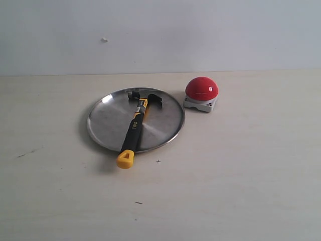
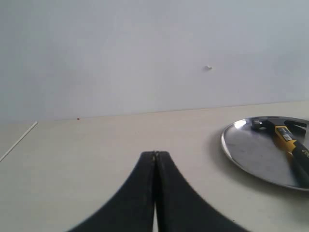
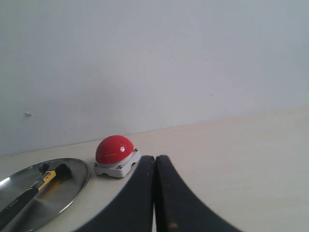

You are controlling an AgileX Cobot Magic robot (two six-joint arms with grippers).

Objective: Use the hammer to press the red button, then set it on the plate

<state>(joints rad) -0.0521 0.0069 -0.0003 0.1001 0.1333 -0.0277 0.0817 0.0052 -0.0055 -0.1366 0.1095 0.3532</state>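
Fingers (image 2: 140, 183) of left gripper (image 2: 155, 155) & right gripper (image 3: 155, 158) pressed together, empty. Hammer (image 1: 134, 128) lies on plate (image 1: 108, 120), near red button (image 1: 201, 87); placing step looks done, prob. no nxt move needed.

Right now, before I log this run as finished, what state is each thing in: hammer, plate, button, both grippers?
hammer: lying on the plate, yellow handle end overhanging the rim, not gripped.
plate: flat, carrying the hammer.
red button: upright on its grey base beside the plate, nothing touching it; whether pressed, cannot tell.
left gripper: shut, empty.
right gripper: shut, empty.
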